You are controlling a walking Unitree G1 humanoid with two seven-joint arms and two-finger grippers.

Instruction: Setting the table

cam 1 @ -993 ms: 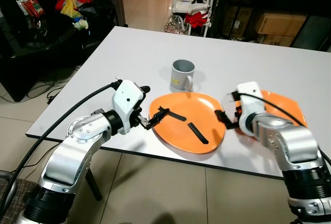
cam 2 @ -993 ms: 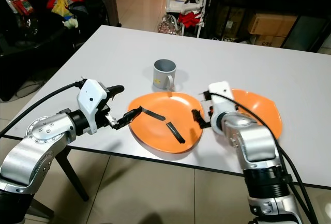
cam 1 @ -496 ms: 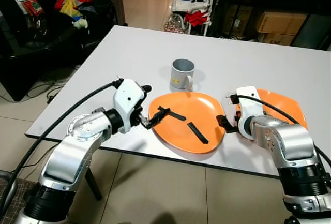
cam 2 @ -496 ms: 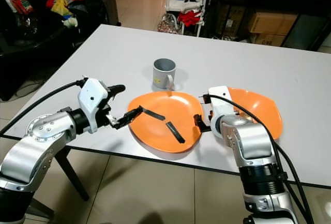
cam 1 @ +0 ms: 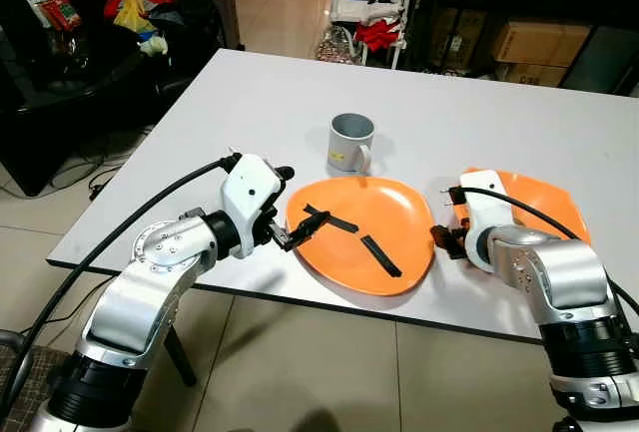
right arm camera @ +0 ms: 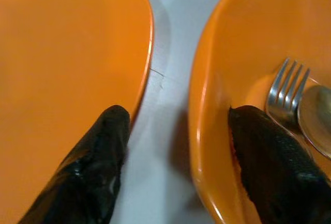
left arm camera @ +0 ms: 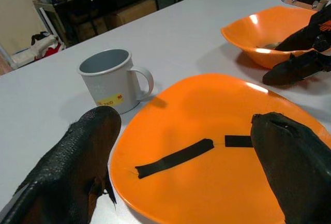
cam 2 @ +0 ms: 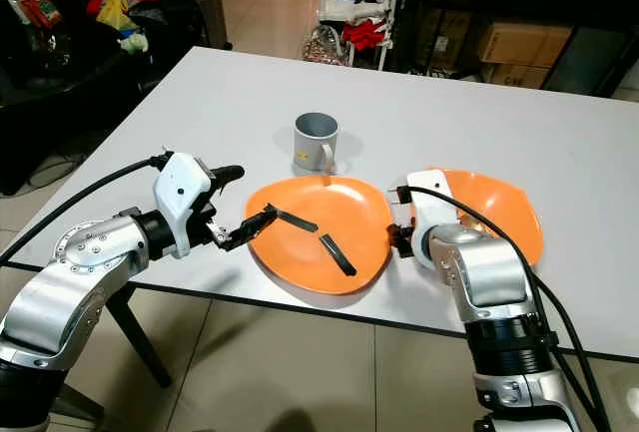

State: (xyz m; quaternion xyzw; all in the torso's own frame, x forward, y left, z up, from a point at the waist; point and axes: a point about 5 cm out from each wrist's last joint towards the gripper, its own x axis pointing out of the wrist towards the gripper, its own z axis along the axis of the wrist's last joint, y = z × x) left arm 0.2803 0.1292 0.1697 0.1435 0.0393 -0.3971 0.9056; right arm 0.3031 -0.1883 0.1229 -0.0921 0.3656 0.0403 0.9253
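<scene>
A large orange plate (cam 1: pixel 374 215) with two black strips on it lies near the front edge of the white table (cam 1: pixel 250 103). My left gripper (cam 1: pixel 297 229) is open well above the plate's left rim, with nothing between its fingers (left arm camera: pixel 88 146). A grey mug (cam 1: pixel 351 143) stands just behind the plate. To the right is an orange bowl (cam 1: pixel 544 203) holding a fork (right arm camera: pixel 287 92) and a spoon (right arm camera: pixel 316 114). My right gripper (cam 1: pixel 445 240) is open across the bowl's left rim, one finger (right arm camera: pixel 269 162) inside the bowl and the other on the table beside the plate.
The table's front edge runs just below the plate, with tiled floor (cam 1: pixel 300 372) beneath. Dark shelving with cardboard boxes (cam 1: pixel 529 48) stands behind the table. Bags and clutter (cam 1: pixel 140 13) lie at the far left.
My right gripper has moved right, away from the plate's right edge, and now straddles the bowl's rim. The left gripper has stayed above the plate's left rim.
</scene>
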